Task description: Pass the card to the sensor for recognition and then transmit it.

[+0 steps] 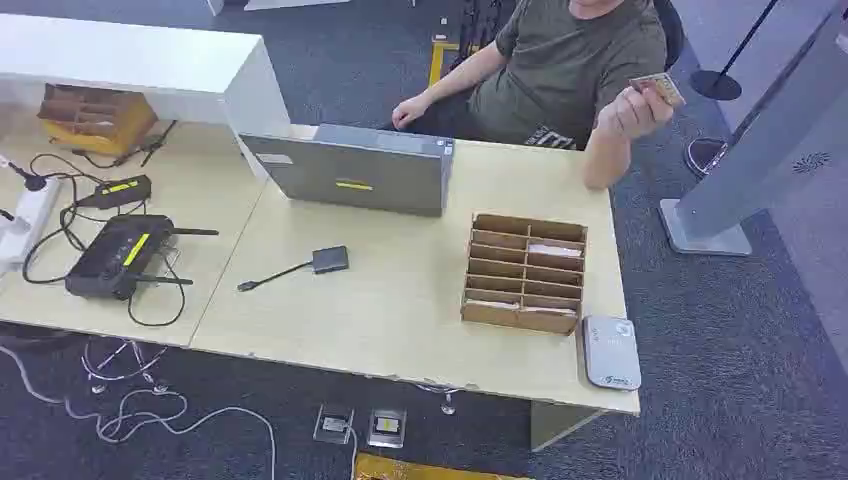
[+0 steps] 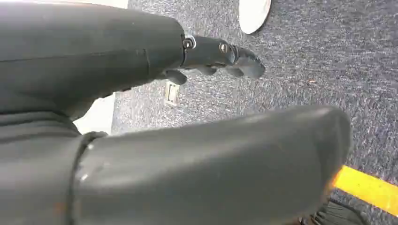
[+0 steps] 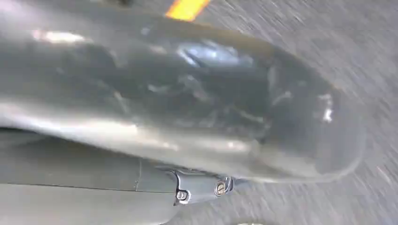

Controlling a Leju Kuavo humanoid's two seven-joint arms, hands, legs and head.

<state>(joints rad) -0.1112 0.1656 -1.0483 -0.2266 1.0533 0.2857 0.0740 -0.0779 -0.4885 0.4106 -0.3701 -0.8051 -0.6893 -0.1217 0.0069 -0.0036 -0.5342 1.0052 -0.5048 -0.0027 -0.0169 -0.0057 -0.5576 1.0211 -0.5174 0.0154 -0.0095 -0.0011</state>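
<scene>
Head view: pale wooden worktop (image 1: 400, 300) on dark grey carpet. A person in an olive T-shirt (image 1: 570, 70) sits at the far side, one elbow on the far right edge of the worktop, and holds the card (image 1: 658, 88) up in a raised hand (image 1: 628, 110), pinched at the fingertips, above and beyond the far right corner. The person's other hand (image 1: 408, 110) rests near the back of the laptop.

On the worktop: a grey laptop (image 1: 350, 170) at the far middle; a small dark adapter (image 1: 330, 259) with a short cable in front of it; a cardboard slotted rack (image 1: 525, 270) to the right, with white slips in some slots. The grey sensor pad (image 1: 611, 350) lies flat at the near right corner, just beside the rack, well apart from the card.

Left part: a black router (image 1: 118, 255) with aerials, tangled cables, a white power strip (image 1: 25, 215) at the edge, a cardboard box (image 1: 95, 118) under a white shelf.

Left wrist view: left hand (image 2: 206, 140) over carpet, thick thumb and darker fingers (image 2: 225, 56) apart, nothing between them. A yellow floor stripe (image 2: 368, 187) lies beyond.

Right wrist view: right hand (image 3: 187, 108) blurred, close to the lens; cannot tell whether it is released or clenched.
</scene>
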